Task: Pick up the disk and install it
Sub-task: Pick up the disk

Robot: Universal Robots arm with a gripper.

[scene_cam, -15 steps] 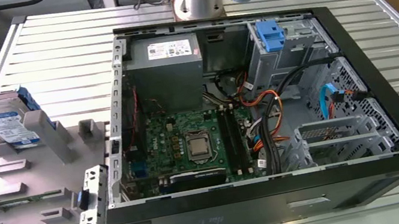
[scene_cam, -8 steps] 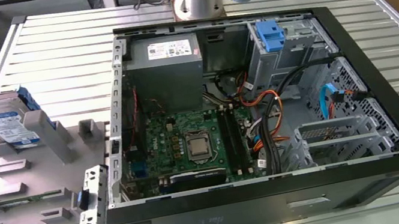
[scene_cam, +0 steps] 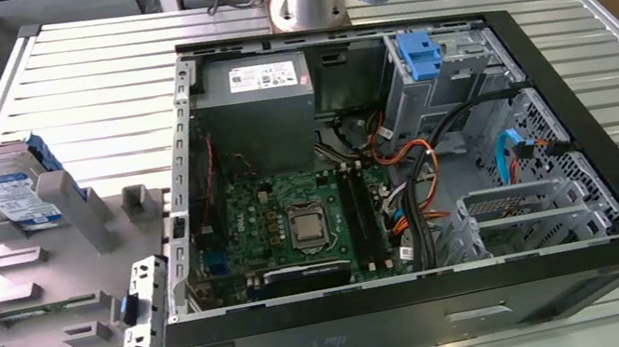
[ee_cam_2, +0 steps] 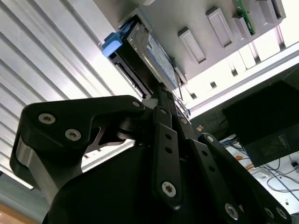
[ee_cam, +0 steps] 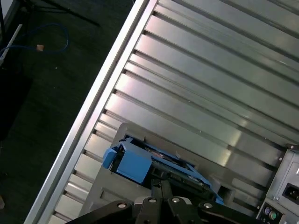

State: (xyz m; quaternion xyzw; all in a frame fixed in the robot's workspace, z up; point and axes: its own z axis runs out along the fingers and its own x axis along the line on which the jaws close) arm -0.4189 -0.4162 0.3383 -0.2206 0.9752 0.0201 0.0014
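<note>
Disk (scene_cam: 8,191) stands on edge, label out, in a slot of the grey holder (scene_cam: 79,221) at the exterior view's left. It is well apart from the open computer case (scene_cam: 432,304) and is not lifted or installed. The holder sits on the slatted metal surface (scene_cam: 78,71).

Risks, as a judgement: the disk is tall and narrow in its slot, so an off-centre push could tilt or jam it. A grip on the blue plastic rail (ee_cam: 133,163) alone could slip or flex. An askew pull may drag the holder along.

Tool (ee_cam_2: 161,88) is pressed together with almost no gap. It is empty as far as I can see, with its tip just at the disk's upper edge in both wrist views. Whether it actually touches, I cannot tell.
</note>
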